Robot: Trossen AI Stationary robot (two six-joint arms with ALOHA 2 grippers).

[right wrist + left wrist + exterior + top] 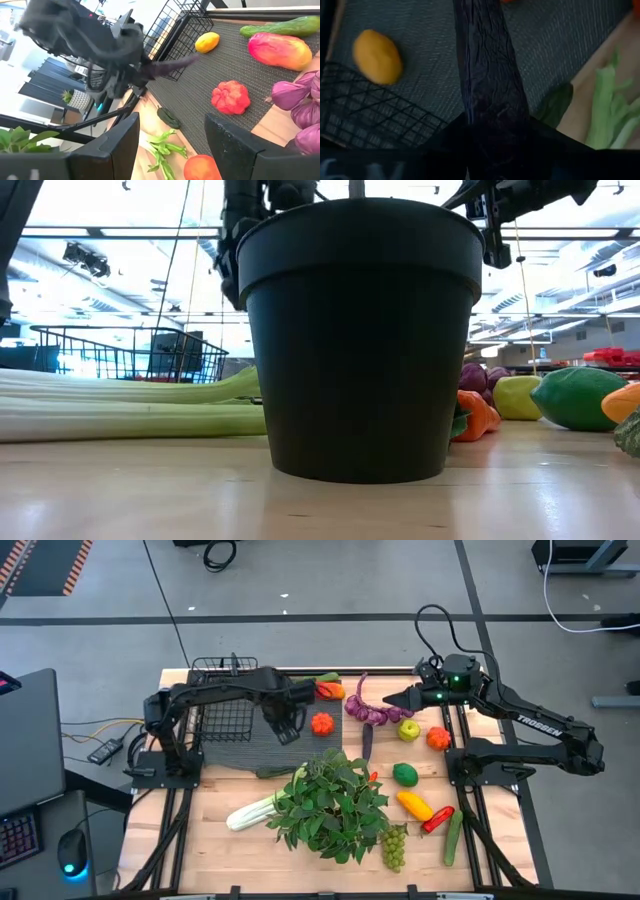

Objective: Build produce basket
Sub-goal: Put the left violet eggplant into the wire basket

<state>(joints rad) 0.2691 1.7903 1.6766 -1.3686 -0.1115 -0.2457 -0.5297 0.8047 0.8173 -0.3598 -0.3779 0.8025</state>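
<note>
While left pincer (287, 727) grips dark eggplant (490, 85) above mat, right pincer (388, 700) open; your basket (222, 700) looks empty, produce mostly unloaded.

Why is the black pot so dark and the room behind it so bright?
In the low view, bright ceiling lights and windows shine from behind, so the black pot shows only its shaded side. In the left wrist view, the dark purple thing sits very close and fills the middle of the frame. In the right wrist view, the left gripper looks smeared.
</note>
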